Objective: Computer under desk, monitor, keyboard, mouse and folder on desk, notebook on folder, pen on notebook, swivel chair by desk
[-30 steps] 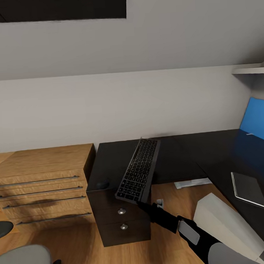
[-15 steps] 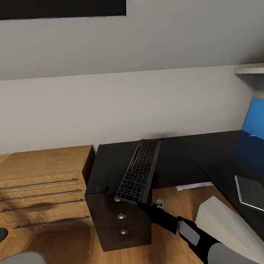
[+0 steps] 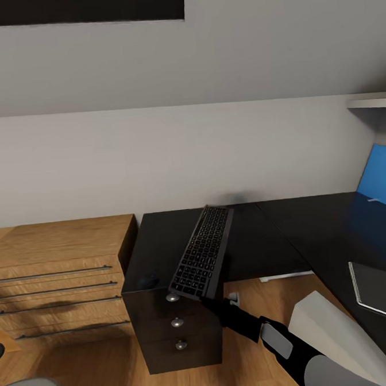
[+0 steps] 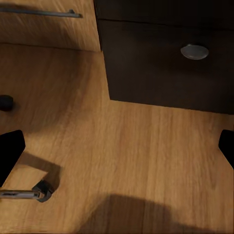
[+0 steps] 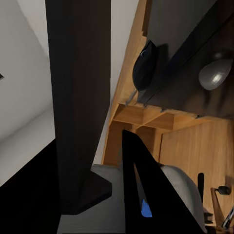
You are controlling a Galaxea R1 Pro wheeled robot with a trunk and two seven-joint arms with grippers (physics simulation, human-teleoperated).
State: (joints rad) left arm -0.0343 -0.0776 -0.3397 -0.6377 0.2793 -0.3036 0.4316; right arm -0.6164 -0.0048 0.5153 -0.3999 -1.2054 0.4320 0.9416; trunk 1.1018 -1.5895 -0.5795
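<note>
A: How far is the task advanced, as it can be judged here?

B: The slim black keyboard with small dark keys (image 3: pixel 200 253) is gripped at its near end by the right gripper (image 3: pixel 207 300), which is closed on it. It is held tilted, its far end over the black L-shaped desk top (image 3: pixel 259 234), its near end above the front edge of the black drawer unit (image 3: pixel 178 326). It cannot be told whether the far end touches the top. So this step is judged as in progress, not finished.

A: And the other things?

B: The small black rounded mouse (image 3: pixel 148 281) is already lying on the desk, at the near left corner, just left of the keyboard. The thin dark grey notebook with a pale edge (image 3: pixel 379 290) is lying on the right wing of the desk. The boxy light grey computer tower (image 3: pixel 335 333) is seen on the wooden floor, near the desk on the right; whether it is under the top cannot be told.

A: What is left?

B: The folder, the pen, the monitor and the chair are judged as still to be handled.

A: The left gripper (image 4: pixel 117 148)?

B: Its fingers are spread wide apart over the floor, with nothing held.
</note>
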